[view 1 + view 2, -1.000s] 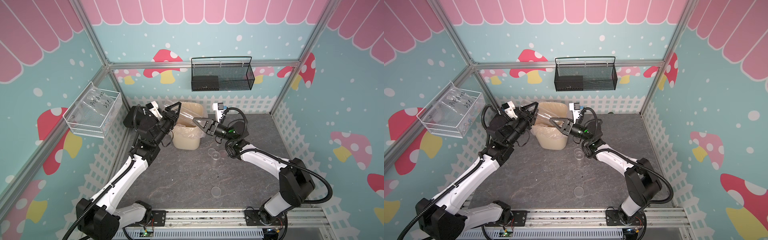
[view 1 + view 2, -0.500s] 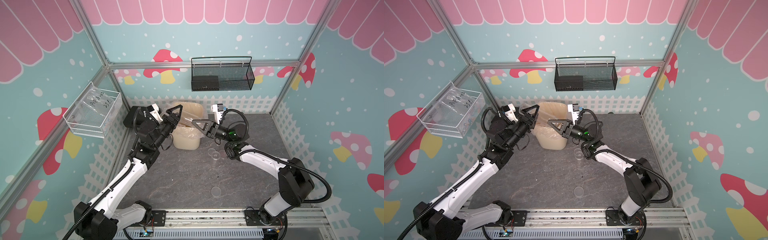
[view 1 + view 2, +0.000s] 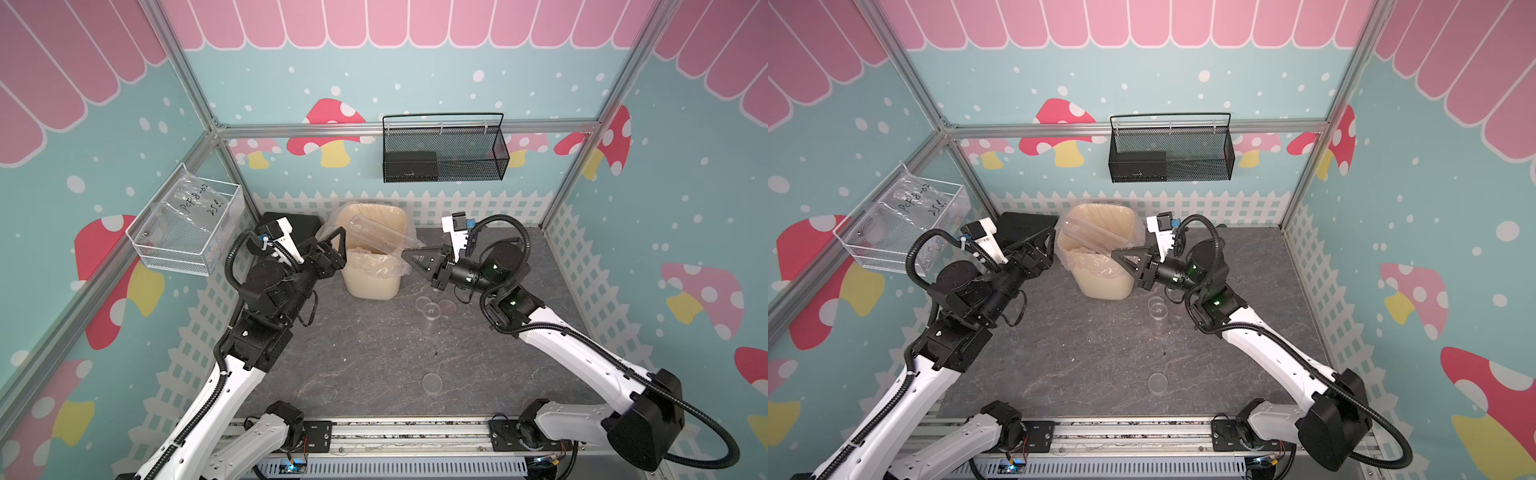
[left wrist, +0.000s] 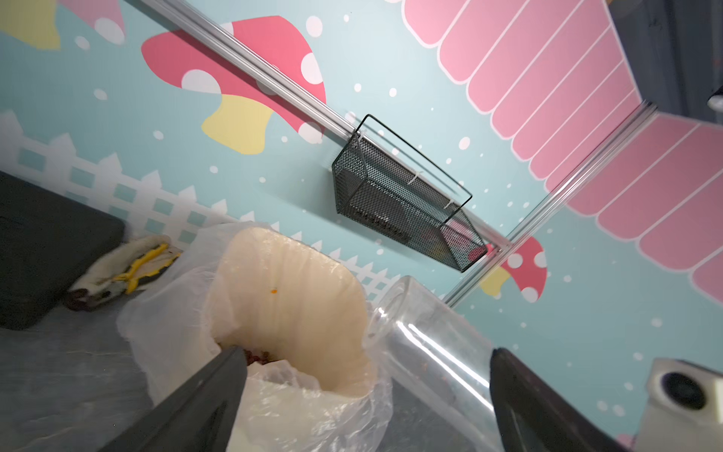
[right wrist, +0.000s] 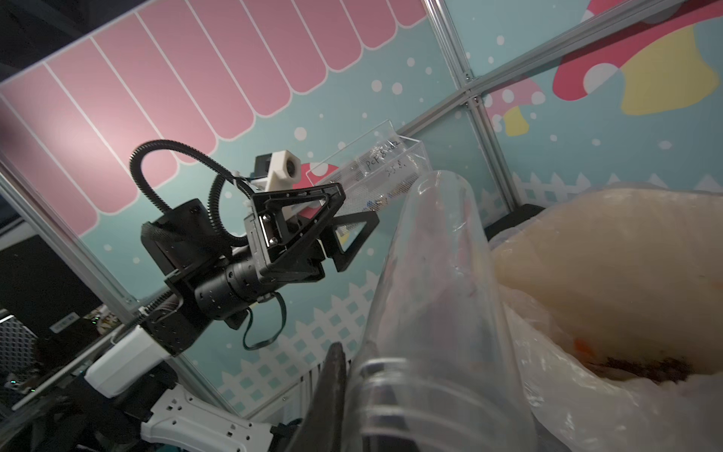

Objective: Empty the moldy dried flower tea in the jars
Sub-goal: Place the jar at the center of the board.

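1. The right pincer is pinching one end of a long clear plastic jar. It holds the jar slanted in the air above the cream plastic-lined waste bin. The bin stands near the back edge of the dark grey stone-look desk, toward its left corner.
2. In the right wrist view one finger lies outside the jar's wall and the other looks to be inside. I take that end for the mouth, though the clear plastic makes it hard to be sure.
3. The left pincer is spread wide just beside the jar's far end, gripping nothing. All the weight hangs on one thin pinch, so I'd move slowly and without jerks.
4. The reddish-brown dried flower tea lies down in the bin's liner. Only a few specks seem to cling inside the jar, so it looks as good as emptied to me.
5. If a last tip is wanted, keep the mouth inside the line of the rim. It hangs close to the rim on the right arm's side, and crumbs could land on the desk.
6. Mind the loose liner, which billows over the rim and could snag the jar.
7. For setting down, pick bare desk. Stay clear of the small clear jar and the flat round clear lids just right of the bin, and of the lone lid nearer the front edge.
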Controlling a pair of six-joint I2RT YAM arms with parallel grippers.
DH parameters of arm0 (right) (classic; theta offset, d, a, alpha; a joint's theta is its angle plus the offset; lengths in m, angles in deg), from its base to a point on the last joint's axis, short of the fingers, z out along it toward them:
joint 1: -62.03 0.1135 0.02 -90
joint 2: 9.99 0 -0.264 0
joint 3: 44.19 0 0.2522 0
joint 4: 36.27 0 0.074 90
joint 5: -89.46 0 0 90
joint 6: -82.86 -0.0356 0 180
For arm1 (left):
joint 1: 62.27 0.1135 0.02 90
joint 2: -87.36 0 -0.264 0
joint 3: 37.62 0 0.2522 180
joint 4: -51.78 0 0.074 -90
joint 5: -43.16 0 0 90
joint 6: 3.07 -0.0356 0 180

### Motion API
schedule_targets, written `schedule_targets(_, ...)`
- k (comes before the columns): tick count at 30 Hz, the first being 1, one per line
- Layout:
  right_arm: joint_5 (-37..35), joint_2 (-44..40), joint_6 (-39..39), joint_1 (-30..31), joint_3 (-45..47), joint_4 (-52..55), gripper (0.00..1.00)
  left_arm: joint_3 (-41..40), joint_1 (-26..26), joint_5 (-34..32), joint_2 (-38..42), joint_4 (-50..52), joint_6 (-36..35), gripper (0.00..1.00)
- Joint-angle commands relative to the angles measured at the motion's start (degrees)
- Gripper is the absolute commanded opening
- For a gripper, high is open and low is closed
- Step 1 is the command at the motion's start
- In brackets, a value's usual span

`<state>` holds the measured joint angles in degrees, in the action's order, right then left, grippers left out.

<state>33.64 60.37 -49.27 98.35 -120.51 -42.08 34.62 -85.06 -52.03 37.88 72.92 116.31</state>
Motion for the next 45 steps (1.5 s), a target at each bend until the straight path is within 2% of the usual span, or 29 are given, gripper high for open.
schedule_targets(1,-3.49,-2.13,11.41,-0.08,-3.5,21.3,0.0,-2.22,-0.41,-0.04,1.92,8.49,-12.9,1.0)
schedule_targets(9,-3.81,-2.62,17.26,0.61,-9.91,45.82,0.0,-8.26,-0.42,3.65,7.2,11.36,-20.92,1.0)
schedule_targets(15,-11.57,1.35,21.52,5.13,-15.32,60.96,0.0,-11.77,-0.42,5.01,8.17,10.04,-20.88,1.0)
schedule_targets(19,-16.24,5.61,24.06,8.45,-18.59,69.14,0.0,-12.66,-0.42,3.42,8.67,10.16,-20.61,1.0)
schedule_targets(23,-19.26,8.64,25.85,10.27,-19.72,73.6,0.0,-13.3,-0.42,-0.9,9.48,10.05,-19.89,1.0)
schedule_targets(27,-20.19,11.09,27.29,11.85,-19.83,75.83,0.0,-13.48,-0.42,-2.21,9.44,9.64,-19.71,1.0)
schedule_targets(39,-22.29,17.14,28.77,15.23,-22.03,82.21,0.02,-13.74,-0.42,-2.2,8.16,8.71,-19.02,1.0)
schedule_targets(45,-20.06,18.41,28.93,15.75,-21.63,83.18,0.04,-13.9,-0.42,-2.02,8.23,8.71,-18.93,1.0)
